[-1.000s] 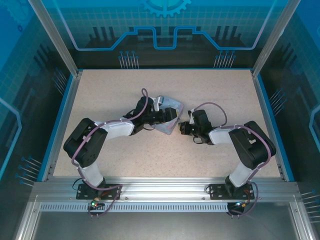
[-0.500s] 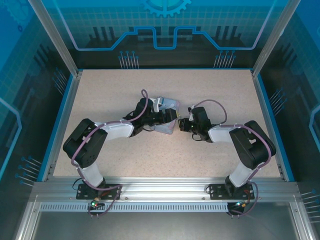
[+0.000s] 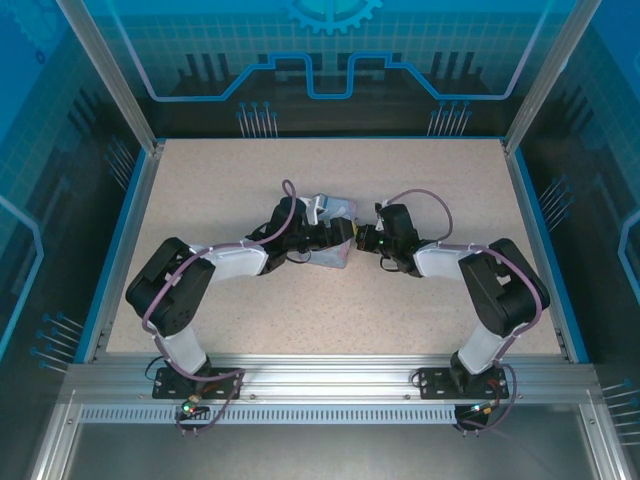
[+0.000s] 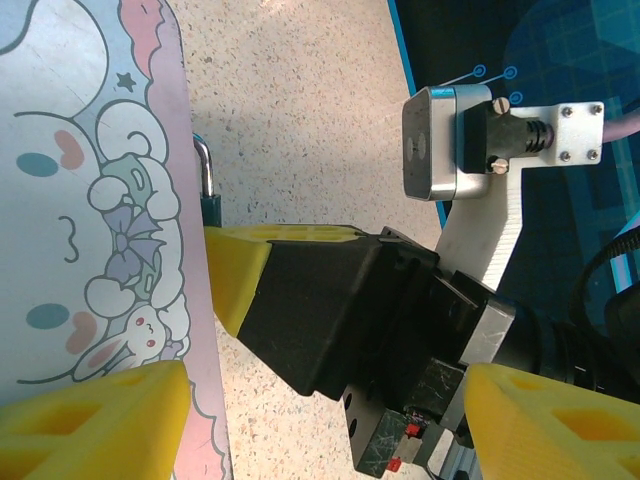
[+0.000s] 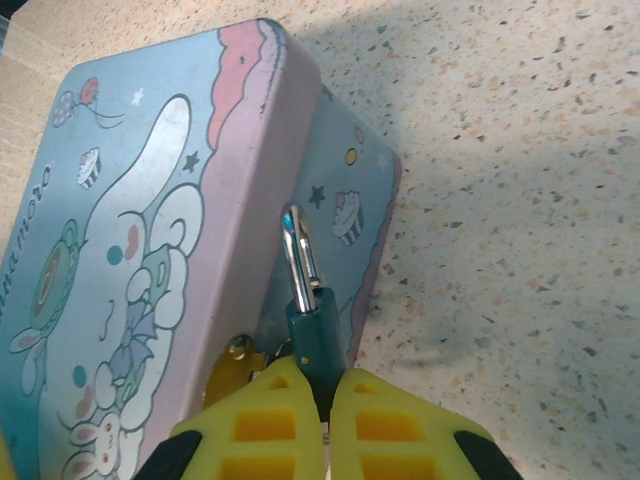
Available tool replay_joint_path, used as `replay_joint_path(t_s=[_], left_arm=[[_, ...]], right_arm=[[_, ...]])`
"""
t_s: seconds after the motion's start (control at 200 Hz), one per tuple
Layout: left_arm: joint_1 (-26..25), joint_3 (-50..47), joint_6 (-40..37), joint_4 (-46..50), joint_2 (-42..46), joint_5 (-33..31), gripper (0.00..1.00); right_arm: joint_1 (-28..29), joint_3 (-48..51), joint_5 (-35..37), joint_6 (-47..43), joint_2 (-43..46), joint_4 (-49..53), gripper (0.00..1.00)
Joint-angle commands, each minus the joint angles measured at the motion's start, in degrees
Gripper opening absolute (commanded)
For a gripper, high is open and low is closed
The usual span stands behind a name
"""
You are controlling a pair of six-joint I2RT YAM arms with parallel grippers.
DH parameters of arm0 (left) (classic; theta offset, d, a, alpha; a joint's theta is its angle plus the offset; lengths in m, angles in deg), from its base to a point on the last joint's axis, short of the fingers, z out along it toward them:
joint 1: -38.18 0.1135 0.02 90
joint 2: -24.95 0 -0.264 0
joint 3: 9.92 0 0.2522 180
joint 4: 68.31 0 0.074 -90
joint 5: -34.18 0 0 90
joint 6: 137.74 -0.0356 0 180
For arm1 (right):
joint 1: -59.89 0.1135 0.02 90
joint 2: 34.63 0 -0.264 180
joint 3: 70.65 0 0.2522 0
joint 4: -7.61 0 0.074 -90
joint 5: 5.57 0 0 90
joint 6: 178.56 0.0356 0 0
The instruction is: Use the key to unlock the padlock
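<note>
Tiny padlock (image 5: 305, 325): teal body, polished steel shackle. Held above middle of speckled beige table (image 5: 500, 200), beside pale blue rounded tin box (image 5: 130, 250) with rabbit print. Lower end pinched between closed ribbed yellow fingertips of right gripper (image 5: 325, 400). Left gripper (image 4: 315, 400) spread wide over tin box.

A pale blue rounded tin (image 5: 130, 230) lies near the middle of the speckled beige surface (image 3: 430, 180) and appears tilted, one long side raised. It has a pink border, its lid is printed with a white long-eared cartoon figure, a small bunny and stars, and its side wall carries a cupcake and more stars. A blue rim (image 3: 118, 250) edges the surface, a ribbed aluminium rail (image 3: 320, 378) runs along the near side, and translucent blue panels (image 3: 330, 50) with circuit-like lines stand at the back and sides.
</note>
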Motion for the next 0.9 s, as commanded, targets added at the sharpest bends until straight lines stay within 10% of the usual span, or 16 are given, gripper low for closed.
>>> replay_joint_path(t_s=[0.0, 0.895], left_arm=[[-1.3, -3.8, 0.9, 13.1, -2.4, 0.1, 0.75], [9.1, -1.4, -5.5, 20.9, 2.9, 1.6, 0.77]], right_arm=[[0.2, -1.2, 2.4, -1.3, 0.7, 2.0, 0.06], [-4.2, 4.6, -5.3, -13.7, 28.7, 28.6, 0.08]])
